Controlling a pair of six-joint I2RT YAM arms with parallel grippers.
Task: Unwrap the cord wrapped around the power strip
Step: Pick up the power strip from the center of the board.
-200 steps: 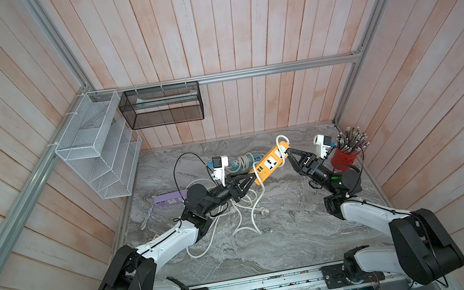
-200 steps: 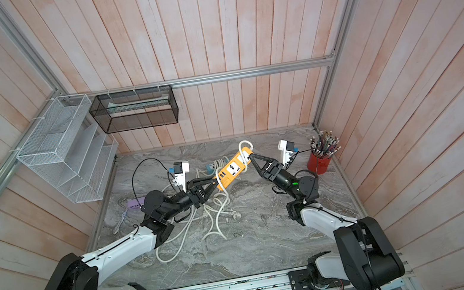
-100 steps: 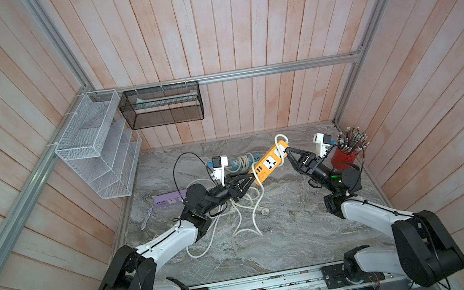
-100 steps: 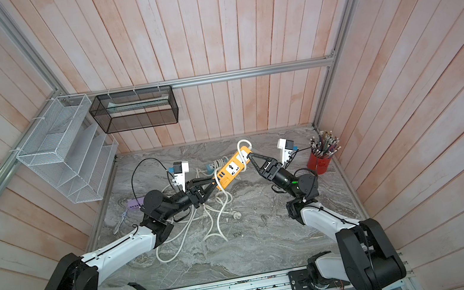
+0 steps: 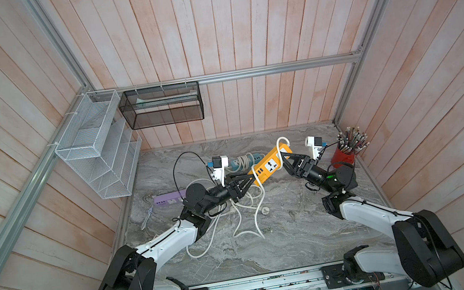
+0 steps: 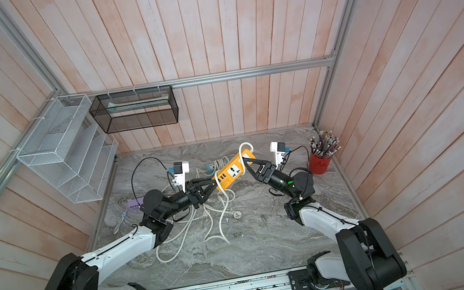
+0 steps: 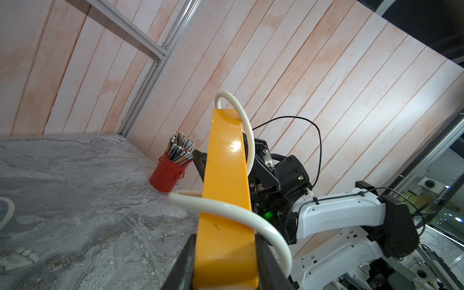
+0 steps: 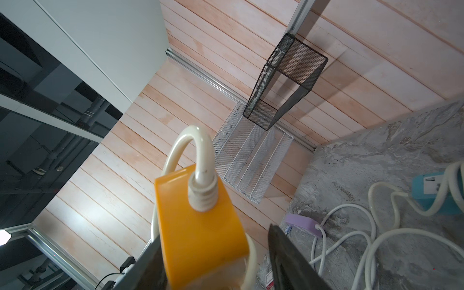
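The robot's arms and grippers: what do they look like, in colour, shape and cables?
Both the left arm and the right arm have white shells between bulky black joints. The left gripper and the right gripper each have two black, pointed fingers. A white camera mount sits on each wrist, trailing a thin black cable. A green light glows on the right arm.

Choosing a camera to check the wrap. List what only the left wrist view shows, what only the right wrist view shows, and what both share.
Left wrist only: the red pot of thin sticks and the right arm. Right wrist only: the black mesh basket, white wire rack and purple power strip. Both: the orange plastic power strip, its white cord and the grey marble table.
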